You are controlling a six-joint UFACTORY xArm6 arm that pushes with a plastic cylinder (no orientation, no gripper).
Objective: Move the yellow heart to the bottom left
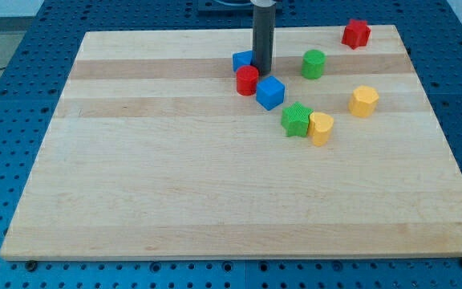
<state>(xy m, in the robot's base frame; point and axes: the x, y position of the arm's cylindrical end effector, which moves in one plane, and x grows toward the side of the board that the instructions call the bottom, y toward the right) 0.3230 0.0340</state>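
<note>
Tip (262,73) stood near the board's (135,201) top middle, between blue block (242,60), red cylinder (247,80) and blue cube (269,92), seemingly touching them. No jaws; the arm ended in a bare rod. Yellow heart (321,128) sat right of centre, touching green star (297,120). Yellow block (363,101), green cylinder (314,63) and red block (356,33) lay further toward the view's right.

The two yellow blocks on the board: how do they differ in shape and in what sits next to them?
The yellow heart shows a notched, lobed top and touches the green star on its left; the yellow hexagon has flat facets and stands alone, nearer the view's right and top. My tip is by the blue and red blocks, seemingly touching them, away from both yellow blocks. Both are the same yellow and similar in size.
</note>
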